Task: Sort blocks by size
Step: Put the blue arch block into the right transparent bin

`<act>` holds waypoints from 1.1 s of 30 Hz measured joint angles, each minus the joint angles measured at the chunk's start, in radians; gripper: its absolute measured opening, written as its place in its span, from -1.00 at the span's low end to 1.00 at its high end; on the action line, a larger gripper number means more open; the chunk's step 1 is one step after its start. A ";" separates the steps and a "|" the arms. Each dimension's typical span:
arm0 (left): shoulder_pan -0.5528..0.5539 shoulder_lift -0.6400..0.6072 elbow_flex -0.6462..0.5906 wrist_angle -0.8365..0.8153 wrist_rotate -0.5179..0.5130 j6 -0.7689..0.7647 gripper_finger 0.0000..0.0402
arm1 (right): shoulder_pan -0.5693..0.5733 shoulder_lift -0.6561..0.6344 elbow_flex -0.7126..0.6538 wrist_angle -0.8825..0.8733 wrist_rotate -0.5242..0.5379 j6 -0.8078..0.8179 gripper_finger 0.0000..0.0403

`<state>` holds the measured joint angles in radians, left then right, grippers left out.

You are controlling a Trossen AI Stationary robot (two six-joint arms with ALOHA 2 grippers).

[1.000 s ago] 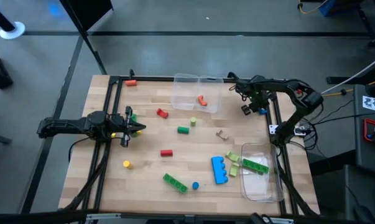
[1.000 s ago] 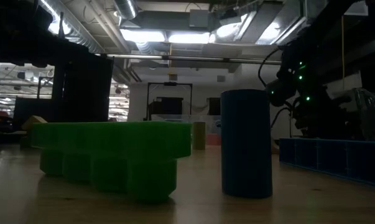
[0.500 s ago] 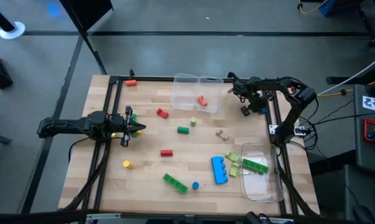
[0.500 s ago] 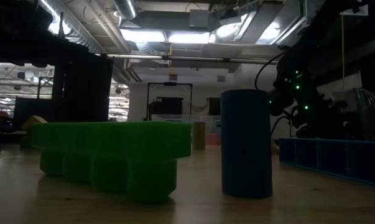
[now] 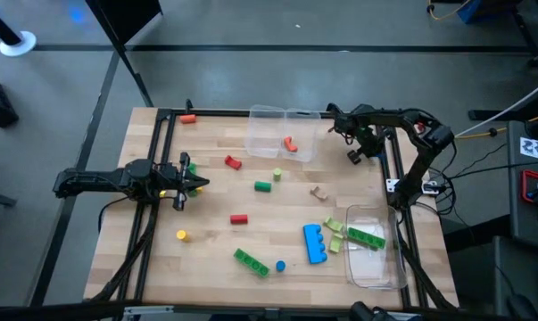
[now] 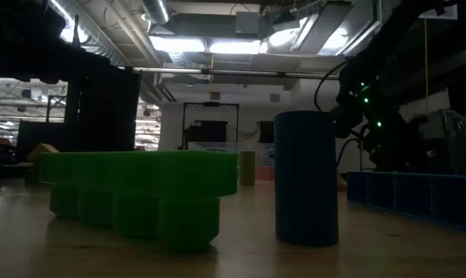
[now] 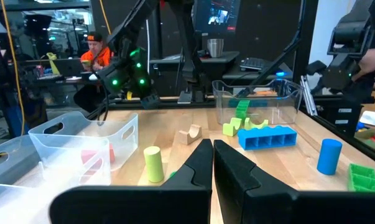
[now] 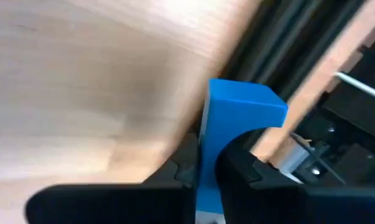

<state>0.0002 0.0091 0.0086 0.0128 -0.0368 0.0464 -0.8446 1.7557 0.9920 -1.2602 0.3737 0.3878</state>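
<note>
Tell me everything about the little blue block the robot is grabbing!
The small blue block is bright blue, smooth, plastic-looking and arch-like with a curved hollow in one side. It sits between the right gripper's two dark fingers, which are shut on it, at the table's far right edge beside the black frame rail. From above, the gripper hides it.

The right gripper [image 8: 207,171] holds a small blue block [image 8: 234,134] between its two dark fingers [image 8: 178,168], which press against the block's opposite sides. The block stands upright, its flat top face toward the camera. Behind it lies the light wooden tabletop [image 8: 81,81]. A dark frame rail [image 8: 280,46] runs diagonally along the tabletop's edge, just beside the block. Past the rail, a thin white rod [image 8: 361,87] and dark hardware show.
</note>
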 joint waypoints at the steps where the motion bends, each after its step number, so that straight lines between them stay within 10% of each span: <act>1: 0.000 0.000 0.000 0.000 0.000 0.000 -1.00 | 0.000 0.000 0.023 -0.030 0.000 0.000 -0.82; 20: 0.000 0.000 0.000 0.000 0.000 -0.032 -1.00 | 0.216 -0.004 0.598 -0.107 -0.109 -0.079 -0.80; 33: 0.000 0.000 0.000 0.000 0.000 -0.032 -1.00 | 0.344 0.021 0.642 0.199 -0.246 -0.187 -0.79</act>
<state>0.0003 0.0092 0.0086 0.0132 -0.0372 0.0139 -0.5001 1.7763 1.6344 -1.0613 0.1279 0.2008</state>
